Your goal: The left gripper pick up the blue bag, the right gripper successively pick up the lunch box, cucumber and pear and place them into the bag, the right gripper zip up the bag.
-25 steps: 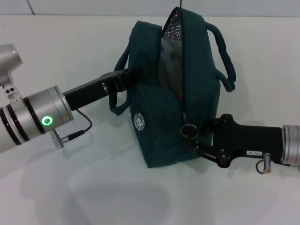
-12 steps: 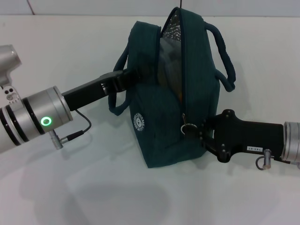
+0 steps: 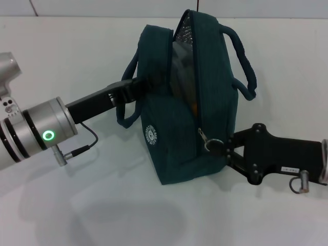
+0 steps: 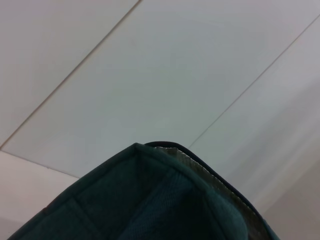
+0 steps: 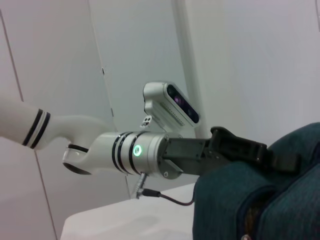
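Observation:
The blue bag point(image 3: 179, 138) stands upright on the white table, its zip open along the top and upper side, showing silver lining. My left gripper point(image 3: 137, 85) comes in from the left and is shut on the bag's left wall beside a loop handle. My right gripper point(image 3: 225, 147) is low at the bag's right side, shut on the metal ring zipper pull point(image 3: 213, 144), which is drawn outward. The clear lunch box point(image 3: 182, 56) shows through the opening, and an orange bit of the pear point(image 3: 195, 106) shows lower in the gap. The cucumber is hidden. The bag fabric also shows in the left wrist view point(image 4: 150, 200) and the right wrist view point(image 5: 260, 200).
The white table point(image 3: 77, 205) surrounds the bag. A thin black cable point(image 3: 87, 141) hangs under my left arm. The right wrist view shows my left arm point(image 5: 140, 152) reaching to the bag.
My right gripper has moved right and slightly up, drawing the ring pull away from the bag. The bag has shifted a little to the left. The left arm stays almost still.

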Robot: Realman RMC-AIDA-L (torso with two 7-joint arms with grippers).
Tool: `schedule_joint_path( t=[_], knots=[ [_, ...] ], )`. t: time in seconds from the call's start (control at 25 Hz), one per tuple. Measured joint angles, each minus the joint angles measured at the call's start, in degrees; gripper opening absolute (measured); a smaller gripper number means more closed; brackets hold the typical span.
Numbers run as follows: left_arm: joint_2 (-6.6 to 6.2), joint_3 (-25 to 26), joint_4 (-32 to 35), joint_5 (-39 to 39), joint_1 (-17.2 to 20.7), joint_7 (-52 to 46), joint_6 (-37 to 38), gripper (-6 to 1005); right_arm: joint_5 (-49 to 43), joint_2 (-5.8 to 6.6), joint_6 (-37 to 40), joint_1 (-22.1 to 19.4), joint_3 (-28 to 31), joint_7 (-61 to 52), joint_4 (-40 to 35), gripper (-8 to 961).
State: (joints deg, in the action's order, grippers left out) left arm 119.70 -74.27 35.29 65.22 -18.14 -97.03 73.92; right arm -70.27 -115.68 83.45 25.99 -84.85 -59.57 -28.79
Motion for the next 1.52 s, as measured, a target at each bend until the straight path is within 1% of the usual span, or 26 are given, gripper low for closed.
schedule_joint_path(
  t=[0.16, 0.32, 0.48, 0.88, 1.32, 1.52],
  knots=[
    [0.00, 0.0, 0.0, 0.0, 0.0, 0.0, 0.0, 38, 0.7, 0.03, 0.7, -2.8, 0.2, 0.8, -3.3, 18],
    [0.00, 0.0, -0.1, 0.0, 0.0, 0.0, 0.2, 39, 2.6, 0.02, 2.9, -3.4, 0.5, 2.5, -3.6, 20],
    [-0.02, 0.1, -0.1, 0.0, 0.0, 0.3, 0.8, 39, 4.1, -0.02, 3.5, -3.3, 0.6, 3.7, -3.6, 21],
    [-0.15, 0.4, -1.2, 0.0, 0.0, 1.4, 2.0, 41, 6.7, -0.26, 2.9, -1.7, 0.5, 4.7, -3.7, 25],
    [-0.19, 1.0, -2.6, 0.1, -0.5, 3.6, 2.1, 157, 8.5, -0.42, 1.1, 1.3, 0.2, 5.1, -3.2, 30],
    [-0.24, 3.4, -3.5, -0.4, -0.1, 5.9, 3.3, 392, 9.0, -0.48, 1.1, 1.7, 0.2, 5.1, -3.6, 32]
  ],
)
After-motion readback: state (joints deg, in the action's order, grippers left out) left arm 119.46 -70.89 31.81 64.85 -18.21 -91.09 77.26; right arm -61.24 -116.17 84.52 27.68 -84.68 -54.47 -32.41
